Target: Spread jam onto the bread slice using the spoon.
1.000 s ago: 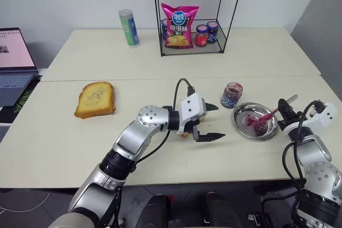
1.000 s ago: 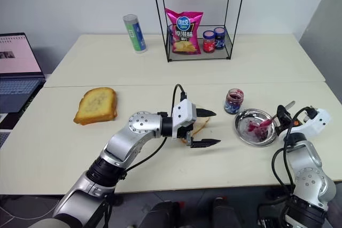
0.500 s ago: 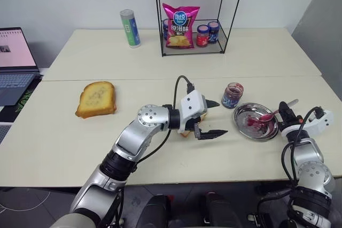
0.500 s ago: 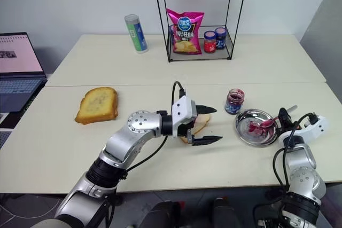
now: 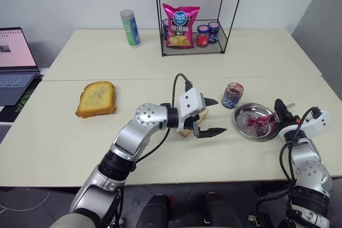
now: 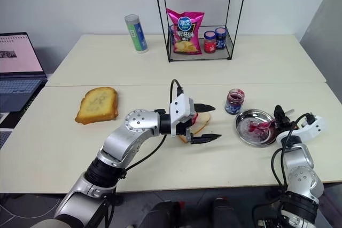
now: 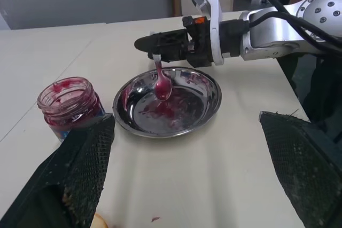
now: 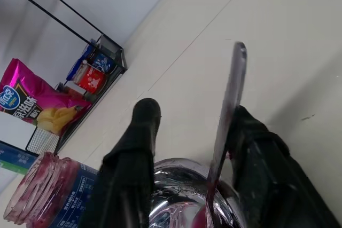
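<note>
- Black fingers of the right gripper (image 8: 187,148) stand parted at the right edge of the steel dish (image 5: 243,111); the spoon (image 7: 162,81) handle lies against one finger, with a clear gap to the other, and whether it is truly pinched I cannot tell.
- One spoon: its long axis slants from the handle tip, up by the right gripper, down and leftward to the bowl, which rests smeared red in the dish.
- Jam (image 7: 160,109) is smeared purple-red over the dish floor and the spoon bowl.
- One dish, just right of one open jam jar (image 5: 232,94), its glass smeared inside; the two are near but apart.
- Left gripper (image 5: 211,116) is spread wide, pointing right, hovering at table centre, holding nothing.
- One bread slice (image 6: 199,124) lies on the table just under and behind the left gripper, mostly hidden by it; a little red shows on it.
- One toasted slice (image 5: 96,99) sits well apart toward the table's left.
- One wire rack (image 5: 230,9) at the back holds one pink chip bag (image 5: 180,25) and small jars (image 5: 207,33), at least three; a blue one is half hidden behind the bag.
- One tall can (image 5: 129,28) stands left of the rack.
- One open laptop (image 5: 15,62) sits at the far left edge.
</note>
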`<control>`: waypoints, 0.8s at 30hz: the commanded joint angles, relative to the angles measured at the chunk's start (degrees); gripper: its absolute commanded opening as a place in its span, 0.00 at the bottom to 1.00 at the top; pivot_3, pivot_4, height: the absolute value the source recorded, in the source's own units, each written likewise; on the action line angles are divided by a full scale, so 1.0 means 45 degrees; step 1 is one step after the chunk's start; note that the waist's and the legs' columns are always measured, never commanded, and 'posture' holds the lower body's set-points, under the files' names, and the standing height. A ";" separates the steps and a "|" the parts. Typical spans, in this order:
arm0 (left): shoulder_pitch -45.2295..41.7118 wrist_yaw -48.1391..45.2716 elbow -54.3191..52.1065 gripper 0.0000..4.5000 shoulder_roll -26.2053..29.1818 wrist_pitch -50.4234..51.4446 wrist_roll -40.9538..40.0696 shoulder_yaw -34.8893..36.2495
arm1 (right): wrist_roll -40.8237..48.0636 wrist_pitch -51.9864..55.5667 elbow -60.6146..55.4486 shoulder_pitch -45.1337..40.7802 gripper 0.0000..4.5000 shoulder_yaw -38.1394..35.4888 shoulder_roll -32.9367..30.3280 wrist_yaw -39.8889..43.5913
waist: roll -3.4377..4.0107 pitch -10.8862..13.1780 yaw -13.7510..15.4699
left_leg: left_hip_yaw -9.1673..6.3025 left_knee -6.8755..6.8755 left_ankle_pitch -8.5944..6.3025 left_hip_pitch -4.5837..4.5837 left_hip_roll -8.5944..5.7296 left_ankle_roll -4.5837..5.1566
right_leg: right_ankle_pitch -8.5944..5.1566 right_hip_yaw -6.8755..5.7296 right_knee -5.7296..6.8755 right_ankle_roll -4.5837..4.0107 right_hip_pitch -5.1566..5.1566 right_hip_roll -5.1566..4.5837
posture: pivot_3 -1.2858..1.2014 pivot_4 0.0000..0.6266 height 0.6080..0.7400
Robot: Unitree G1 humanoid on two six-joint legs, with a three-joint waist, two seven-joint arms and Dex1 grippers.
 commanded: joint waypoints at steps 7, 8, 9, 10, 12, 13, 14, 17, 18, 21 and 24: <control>-0.0214 0.0005 -0.0361 1.00 -0.0104 -0.0012 -0.0125 0.0309 | 0.0181 -0.0349 -0.0185 -0.0397 0.99 -0.0389 -0.0442 0.0019 | 0.0000 0.0000 0.0002 | 0.0001 0.0001 0.0000 0.0001 -0.0001 0.0000 | 0.0000 -0.0001 0.0000 0.0000 0.0001 0.0001 | 0.52 0.24 1.00; -0.0223 0.0011 -0.0348 1.00 -0.0120 -0.0015 -0.0119 0.0306 | 0.0182 -0.0372 -0.0100 -0.0408 0.99 -0.0429 -0.0490 0.0064 | 0.0000 0.0000 0.0002 | 0.0001 0.0001 0.0000 0.0000 -0.0001 0.0000 | 0.0000 -0.0001 -0.0001 0.0000 0.0001 0.0001 | 0.52 0.24 1.00; -0.0226 0.0015 -0.0345 1.00 -0.0127 -0.0014 -0.0115 0.0305 | 0.0204 -0.0359 -0.0139 -0.0412 0.99 -0.0450 -0.0501 0.0023 | 0.0000 0.0000 0.0002 | 0.0001 0.0000 0.0000 0.0001 -0.0001 0.0000 | 0.0000 -0.0001 0.0000 0.0000 0.0001 0.0001 | 0.52 0.24 1.00; -0.0213 0.0017 -0.0359 1.00 -0.0123 -0.0014 -0.0119 0.0314 | 0.0211 -0.0358 -0.0208 -0.0419 0.99 -0.0469 -0.0499 -0.0055 | 0.0000 0.0000 0.0002 | 0.0001 0.0000 0.0000 0.0000 -0.0001 0.0000 | 0.0000 0.0000 0.0000 0.0000 0.0001 0.0001 | 0.52 0.24 1.00; -0.0179 0.0023 -0.0387 1.00 -0.0105 -0.0017 -0.0118 0.0327 | 0.0187 -0.0418 -0.0102 -0.0468 0.99 -0.0578 -0.0606 -0.0057 | 0.0000 0.0000 0.0001 | 0.0002 0.0000 0.0000 0.0001 -0.0001 0.0000 | 0.0000 0.0000 0.0000 0.0000 0.0001 0.0001 | 0.52 0.24 1.00; -0.0167 0.0024 -0.0396 1.00 -0.0096 -0.0017 -0.0119 0.0333 | 0.0175 -0.0445 -0.0040 -0.0489 0.99 -0.0620 -0.0647 -0.0043 | 0.0000 0.0000 0.0001 | 0.0003 0.0001 0.0000 0.0001 -0.0001 0.0000 | 0.0000 0.0001 0.0001 0.0000 0.0001 0.0000 | 0.52 0.24 1.00; -0.0154 0.0023 -0.0408 1.00 -0.0082 -0.0013 -0.0125 0.0344 | 0.0174 -0.0453 -0.0098 -0.0522 0.99 -0.0652 -0.0695 -0.0102 | 0.0000 0.0000 0.0001 | 0.0002 0.0001 0.0000 0.0002 -0.0001 0.0000 | 0.0000 0.0002 0.0002 0.0000 0.0001 0.0000 | 0.52 0.24 1.00; -0.0078 0.0021 -0.0528 1.00 0.0027 0.0084 -0.0216 0.0485 | 0.0236 -0.0402 -0.0440 -0.0703 0.99 -0.0820 -0.1047 -0.0316 | 0.0000 0.0000 0.0001 | 0.0004 0.0003 0.0000 0.0003 -0.0001 0.0000 | 0.0001 0.0002 0.0005 0.0000 0.0002 0.0001 | 0.52 0.24 1.00; -0.0026 0.0024 -0.0631 1.00 0.0146 0.0211 -0.0325 0.0663 | 0.0255 -0.0199 -0.0834 -0.0771 0.99 -0.0752 -0.1315 -0.0352 | 0.0000 0.0000 0.0001 | 0.0004 0.0003 0.0000 0.0003 -0.0001 0.0000 | 0.0001 0.0001 0.0004 0.0000 0.0002 0.0001 | 0.52 0.24 1.00; 0.0143 0.0114 -0.0983 1.00 0.0931 0.0972 -0.0691 0.1594 | 0.0984 0.1787 -0.2958 -0.0883 0.99 0.0509 -0.2653 0.0288 | 0.0007 0.0001 -0.0032 | 0.0010 0.0003 0.0000 0.0002 -0.0004 0.0000 | 0.0000 0.0002 0.0006 0.0000 0.0000 0.0001 | 0.52 0.24 1.00; 0.0659 0.0022 -0.1466 1.00 0.2105 0.2016 -0.1283 0.2707 | 0.1503 0.3759 -0.4494 -0.0748 0.99 0.2169 -0.4426 0.1806 | 0.0018 0.0006 -0.0246 | 0.0014 -0.0002 0.0000 0.0008 0.0016 0.0001 | -0.0001 0.0004 0.0014 -0.0002 -0.0011 -0.0007 | 0.52 0.24 1.00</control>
